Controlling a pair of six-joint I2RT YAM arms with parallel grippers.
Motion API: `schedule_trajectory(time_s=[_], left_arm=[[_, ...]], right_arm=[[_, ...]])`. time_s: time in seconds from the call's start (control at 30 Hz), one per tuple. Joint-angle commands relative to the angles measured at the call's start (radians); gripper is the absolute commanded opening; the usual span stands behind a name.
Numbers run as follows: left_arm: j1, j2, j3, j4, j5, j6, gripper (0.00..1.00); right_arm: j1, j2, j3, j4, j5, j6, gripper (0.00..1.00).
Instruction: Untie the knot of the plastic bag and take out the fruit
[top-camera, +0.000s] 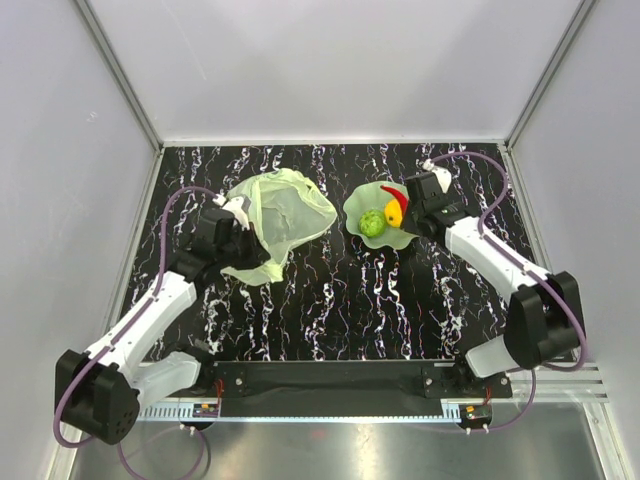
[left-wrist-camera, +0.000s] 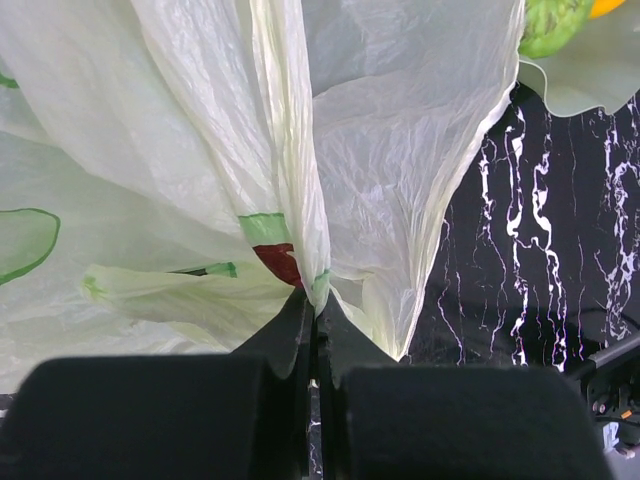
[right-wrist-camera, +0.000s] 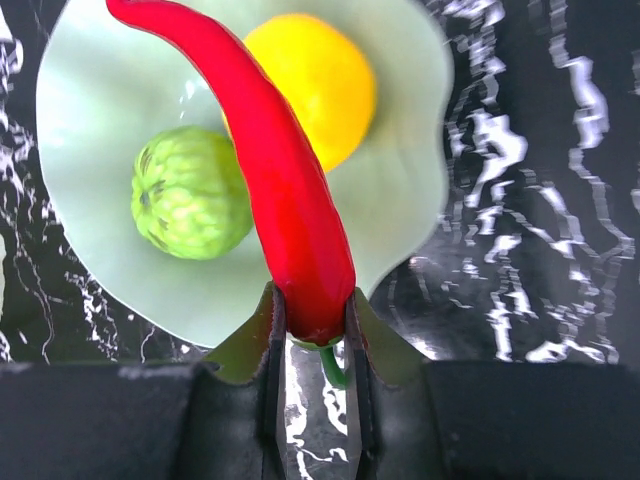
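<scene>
Unloading red fruit (right-wrist-camera: 290, 200), clamped at its stem in right jaws over dish (right-wrist-camera: 400, 235); plastic bag (left-wrist-camera: 400, 150) pinched in shut left jaws. Next: release onto dish.

Overhead, two wrist close-ups sharing dish (right-wrist-camera: 90, 110)

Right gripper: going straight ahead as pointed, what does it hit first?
Likely the green dish at its near rim, then the yellow fruit behind it. The right gripper is shut on the red pepper, which leads. Height above the dish is unclear.
</scene>
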Motion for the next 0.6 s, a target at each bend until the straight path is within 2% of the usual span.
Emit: schedule_trajectory(time_s=[0.0,0.1,0.2,0.3,0.33,0.37,0.47,0.5,0.57], left_arm=[[0.000,-0.034,-0.010,0.022,0.030,0.026,0.00],[0.000,-0.039,-0.016,0.028,0.036,0.023,0.00],[0.000,-0.037,-0.022,0.032,0.036,0.022,0.00],[0.001,-0.033,-0.023,0.034,0.041,0.020,0.00],[0.001,-0.033,-0.025,0.034,0.043,0.019,0.00],[0.001,-0.036,-0.026,0.032,0.046,0.017,0.00],[0.000,-0.048,-0.028,0.023,0.044,0.022,0.00],[0.001,-0.053,-0.028,0.017,0.041,0.025,0.00],[0.000,-0.062,-0.031,0.005,0.044,0.030,0.00]], right_arm=[[0.000,0.047,0.010,0.085,-0.101,-0.004,0.00],[-0.004,0.076,0.021,0.095,-0.112,-0.008,0.00],[-0.002,0.104,0.036,0.095,-0.099,-0.010,0.15],[-0.004,0.139,0.063,0.086,-0.107,-0.022,0.34],[-0.005,0.149,0.077,0.082,-0.113,-0.027,0.43],[-0.005,0.158,0.082,0.078,-0.121,-0.030,0.58],[-0.005,0.140,0.085,0.073,-0.154,-0.037,0.81],[-0.005,0.127,0.083,0.078,-0.168,-0.043,0.99],[-0.005,0.083,0.083,0.070,-0.176,-0.057,1.00]])
